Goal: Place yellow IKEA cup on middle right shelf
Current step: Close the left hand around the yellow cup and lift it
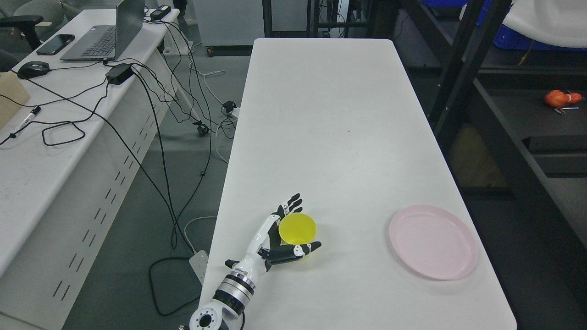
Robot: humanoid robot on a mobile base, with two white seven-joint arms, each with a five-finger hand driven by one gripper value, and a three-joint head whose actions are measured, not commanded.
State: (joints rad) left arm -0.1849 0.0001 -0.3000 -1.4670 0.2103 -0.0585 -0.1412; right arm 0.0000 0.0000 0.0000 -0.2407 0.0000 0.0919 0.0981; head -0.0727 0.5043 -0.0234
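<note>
Left hand (286, 233) is reaching in from the lower left edge of the white table (330, 114), palm turned toward the yellow cup (298, 228). Fingers (291, 202) are spreading along the cup's far side while the thumb (293, 251) is lying across its near side; the hand is cupping it loosely, and I cannot tell whether a firm grip is made. Cup is standing upright on the table, near the front left corner. Pink plate (433, 241) is lying well apart to the right, near the table's right edge, between the cup and the dark shelf rack (504, 151) beside the table. An orange object (562, 97) is resting on a shelf in that rack. Laptop (107, 34), phone (55, 44), mouse (33, 69) and tangled cables (151, 119) are occupying the desk (41, 183) at left. Right arm is not showing.
</note>
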